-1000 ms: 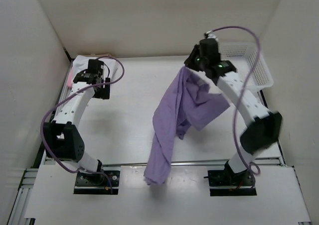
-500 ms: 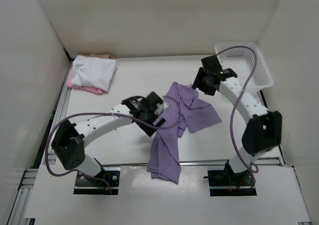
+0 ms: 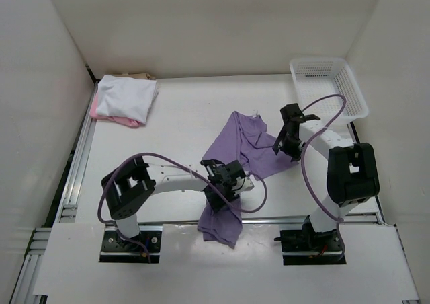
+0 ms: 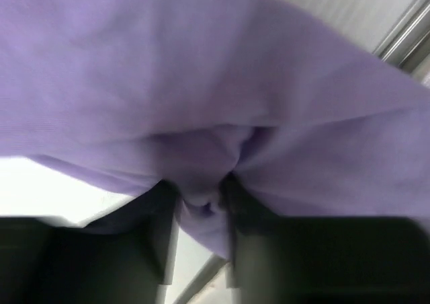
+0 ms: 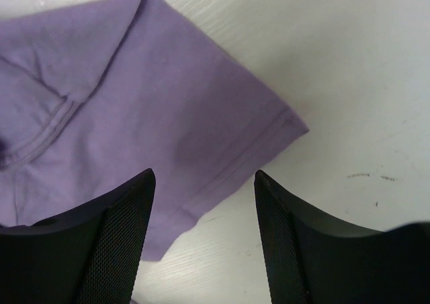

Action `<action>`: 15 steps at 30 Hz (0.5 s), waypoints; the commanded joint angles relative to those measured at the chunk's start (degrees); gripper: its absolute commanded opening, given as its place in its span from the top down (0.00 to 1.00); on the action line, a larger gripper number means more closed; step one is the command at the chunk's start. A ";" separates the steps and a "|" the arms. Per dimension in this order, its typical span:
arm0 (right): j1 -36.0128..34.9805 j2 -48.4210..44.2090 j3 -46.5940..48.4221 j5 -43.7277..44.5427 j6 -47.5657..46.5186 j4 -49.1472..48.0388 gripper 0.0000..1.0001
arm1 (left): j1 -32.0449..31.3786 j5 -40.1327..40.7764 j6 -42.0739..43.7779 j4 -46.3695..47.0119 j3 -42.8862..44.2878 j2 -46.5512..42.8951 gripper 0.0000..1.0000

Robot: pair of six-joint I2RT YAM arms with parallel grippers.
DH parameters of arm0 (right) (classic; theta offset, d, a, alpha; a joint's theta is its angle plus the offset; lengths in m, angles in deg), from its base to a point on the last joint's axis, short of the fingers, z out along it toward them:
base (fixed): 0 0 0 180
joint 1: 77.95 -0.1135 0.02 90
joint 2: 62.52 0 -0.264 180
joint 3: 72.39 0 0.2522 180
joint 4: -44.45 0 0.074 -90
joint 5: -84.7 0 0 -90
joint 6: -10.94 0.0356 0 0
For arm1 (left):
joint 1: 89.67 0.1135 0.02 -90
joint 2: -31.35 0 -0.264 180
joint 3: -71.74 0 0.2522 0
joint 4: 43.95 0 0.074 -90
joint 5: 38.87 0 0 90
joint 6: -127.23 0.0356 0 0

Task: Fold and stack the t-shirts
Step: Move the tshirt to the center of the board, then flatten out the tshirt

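Lavender t-shirt (image 3: 232, 142) — one, pinched by left claw (image 4: 201, 203), three others (image 3: 124, 95) stacked

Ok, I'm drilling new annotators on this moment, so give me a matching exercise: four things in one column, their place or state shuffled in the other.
1. left gripper
2. right gripper
3. basket
4. white t-shirt

A. far right corner
B. open over a sleeve of the lavender t-shirt
C. folded, far left corner
D. shut on lavender cloth

Pairs: 1-D, 2-B, 3-A, 4-C
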 commanded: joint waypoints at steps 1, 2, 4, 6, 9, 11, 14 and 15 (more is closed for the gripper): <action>0.38 3.67 1.22 1.32 -0.42 -0.97 0.37 | 1.13 0.81 -0.05 2.25 -2.18 0.39 0.65; 0.90 4.63 1.22 1.32 -0.42 -0.97 0.46 | 1.75 2.22 -0.05 2.25 -2.18 -0.31 0.79; 0.91 7.19 1.22 -0.26 -0.42 -0.97 0.58 | 5.87 6.88 -0.05 1.73 -2.80 -1.80 0.90; 0.91 8.24 -0.27 -2.01 -0.42 -0.97 0.84 | 13.04 8.29 -0.05 -0.29 -3.50 -5.75 0.90; 0.91 7.11 -4.12 -3.17 -0.42 -3.06 1.00 | 22.90 6.02 -0.05 -3.45 -1.75 -11.64 0.87; 0.38 4.22 -6.33 -4.48 0.11 -4.13 1.00 | 33.53 5.48 -0.05 -5.91 1.13 -13.23 0.76; -2.33 -0.17 -9.58 -5.19 0.11 -4.83 1.00 | 46.29 5.48 -0.05 -9.77 6.31 -12.71 0.46; -3.04 -1.15 -9.59 -5.97 0.11 -4.83 0.97 | 48.84 5.48 -0.05 -10.83 7.56 -12.18 0.32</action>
